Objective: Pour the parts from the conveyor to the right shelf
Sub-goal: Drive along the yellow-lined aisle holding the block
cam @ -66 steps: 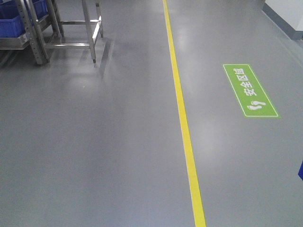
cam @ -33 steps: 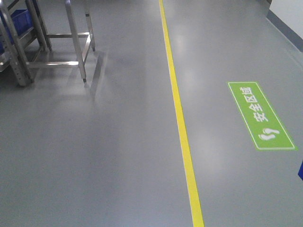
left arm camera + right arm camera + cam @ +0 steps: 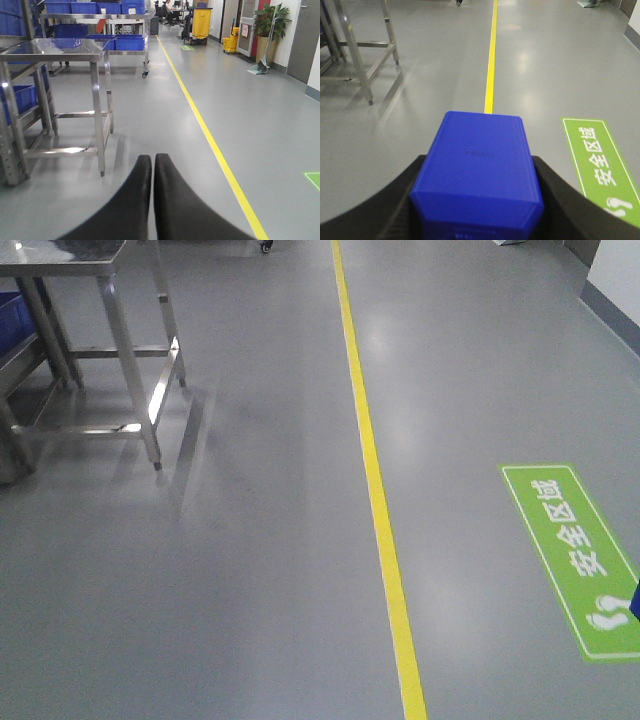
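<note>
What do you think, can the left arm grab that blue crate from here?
Probably not. The left gripper is shut, and the blue crate sits far off, beyond the steel table.

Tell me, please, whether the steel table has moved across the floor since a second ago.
No. The steel table keeps its place beside the yellow line; both, with the green floor sign, have slid down the frame, so the camera moved forward.

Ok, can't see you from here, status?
Left gripper shut, empty. Right gripper shut on blue block. Steel table ahead left, yellow floor line to its right.
</note>
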Robot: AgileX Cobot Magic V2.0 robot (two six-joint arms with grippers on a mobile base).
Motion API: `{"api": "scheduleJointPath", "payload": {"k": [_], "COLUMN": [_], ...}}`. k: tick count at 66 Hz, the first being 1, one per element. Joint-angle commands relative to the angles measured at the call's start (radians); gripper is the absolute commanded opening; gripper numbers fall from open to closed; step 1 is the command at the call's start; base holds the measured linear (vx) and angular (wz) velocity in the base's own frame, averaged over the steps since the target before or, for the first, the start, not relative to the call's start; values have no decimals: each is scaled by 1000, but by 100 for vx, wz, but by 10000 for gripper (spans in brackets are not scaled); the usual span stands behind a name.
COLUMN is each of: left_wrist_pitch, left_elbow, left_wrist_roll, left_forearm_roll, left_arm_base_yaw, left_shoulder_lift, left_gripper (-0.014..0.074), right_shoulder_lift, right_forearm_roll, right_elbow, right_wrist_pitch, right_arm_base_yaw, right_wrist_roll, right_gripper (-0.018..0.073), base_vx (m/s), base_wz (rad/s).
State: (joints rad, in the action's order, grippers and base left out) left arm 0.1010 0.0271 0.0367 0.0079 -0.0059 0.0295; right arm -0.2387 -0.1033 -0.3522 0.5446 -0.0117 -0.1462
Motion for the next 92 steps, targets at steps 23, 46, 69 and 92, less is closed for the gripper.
{"api": "scheduleJointPath", "payload": {"k": [23,46,69,92], "left_wrist_pitch": [-79,-79,-79,-79], "left_elbow": [-20,-20,-20,-20], "left_wrist_roll": [8,8,8,8], "left_forearm_roll": [-8,-8,-8,-8], "left_arm_base_yaw": [4,4,4,4], "left_shoulder_lift": [17,17,17,17], "left_gripper": [-6,-6,-6,-6], "right_shoulder_lift": [-16,-16,-16,-16], "right_forearm_roll": [0,0,0,0], "right_elbow": [-29,-29,-29,-29], "right_wrist_pitch": [-75,-75,-75,-75], "right_arm_base_yaw": [5,5,5,5], "right_wrist_roll": [-5,-5,-5,-5], "right_gripper": [-5,-5,-5,-5], "base_vx": [74,75,76,76], "base_wz": [-14,-16,-8,5]}}
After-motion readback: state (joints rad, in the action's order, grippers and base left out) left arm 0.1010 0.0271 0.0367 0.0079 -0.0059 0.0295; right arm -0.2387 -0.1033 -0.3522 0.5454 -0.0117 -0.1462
